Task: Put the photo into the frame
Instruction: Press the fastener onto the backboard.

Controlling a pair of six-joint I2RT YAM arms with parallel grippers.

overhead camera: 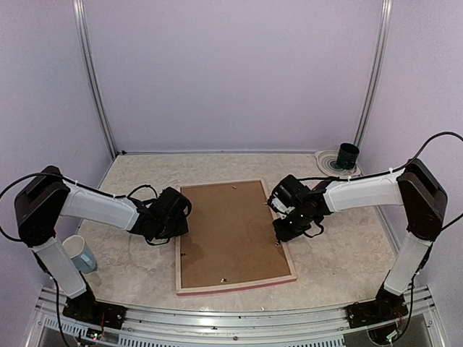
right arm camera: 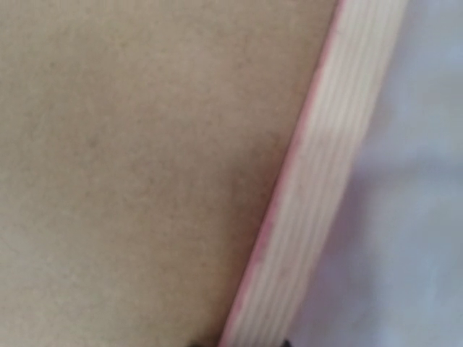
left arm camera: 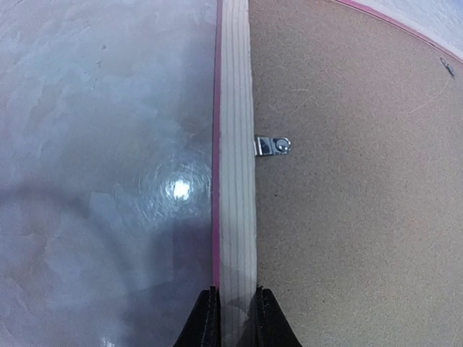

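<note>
Left gripper (left arm camera: 237,322) is pinching the frame (left arm camera: 237,181) at its 9 o'clock rail, nearly closed. Right gripper (right arm camera: 239,343) is sitting over the 3 o'clock rail; it is nearly closed on it.

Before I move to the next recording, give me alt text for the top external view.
A picture frame lies face down on the table, brown backing board up, between two robot arms. The left gripper clamps its left rail and the right gripper sits at its right rail. A pale cup sits near left; a dark cup far right.
</note>
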